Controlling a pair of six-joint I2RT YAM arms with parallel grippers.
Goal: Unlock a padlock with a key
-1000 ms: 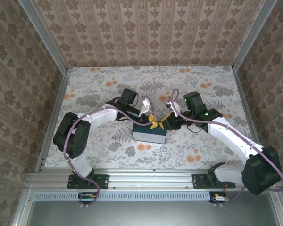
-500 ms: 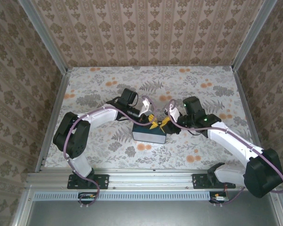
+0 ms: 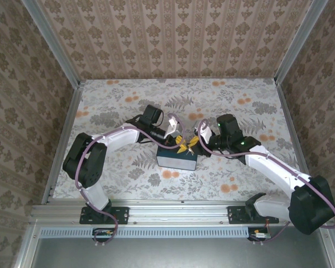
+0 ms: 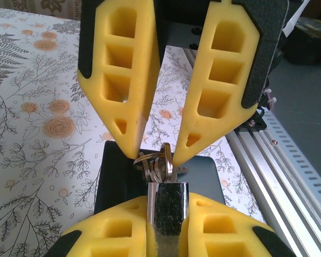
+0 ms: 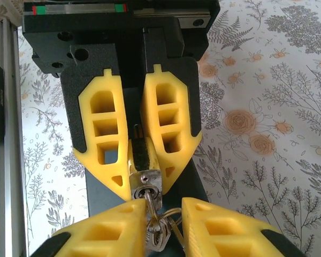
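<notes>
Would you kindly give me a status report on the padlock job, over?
Left pincer shut on padlock. Right pincer straddling key seated in padlock, grip unconfirmed. Spare keys dangle alongside.

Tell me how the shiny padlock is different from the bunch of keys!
The shiny silver metal padlock is one chunky block; the bunch of thin silver keys is several pieces on a ring. The jaws of the left gripper pinch the padlock; the keys sit between the jaws of the right gripper, grip unclear. Both are shiny metal, joined at the keyhole.
</notes>
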